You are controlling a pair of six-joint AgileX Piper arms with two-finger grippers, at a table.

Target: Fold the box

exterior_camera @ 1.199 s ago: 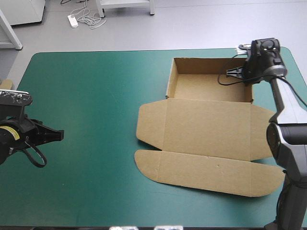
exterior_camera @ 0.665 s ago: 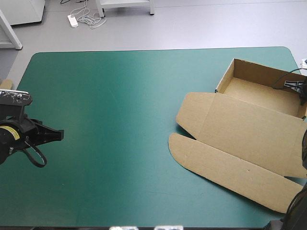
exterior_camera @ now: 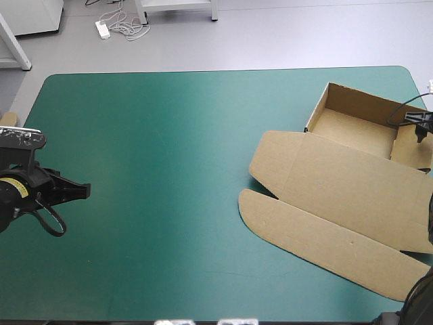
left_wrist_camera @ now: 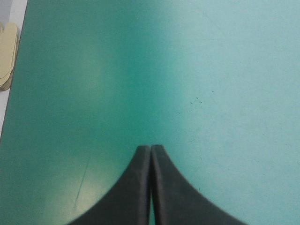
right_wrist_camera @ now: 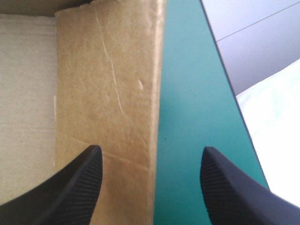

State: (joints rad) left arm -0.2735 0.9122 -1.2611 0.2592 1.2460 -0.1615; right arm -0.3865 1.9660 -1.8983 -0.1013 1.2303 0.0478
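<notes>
Lying askew, the box (exterior_camera: 338, 183) slants lengthwise toward the near-right table (exterior_camera: 135, 169) corner.

Nothing can be read in any view: no text, label, brand, number or sign. The box (exterior_camera: 338, 183) shows only plain brown board inside and out, and the teal-green cover (exterior_camera: 169, 169) carries no print. A yellow patch (exterior_camera: 15, 189) on the robot's wrist, near the table's left edge in the high view, is too small to make out.
</notes>
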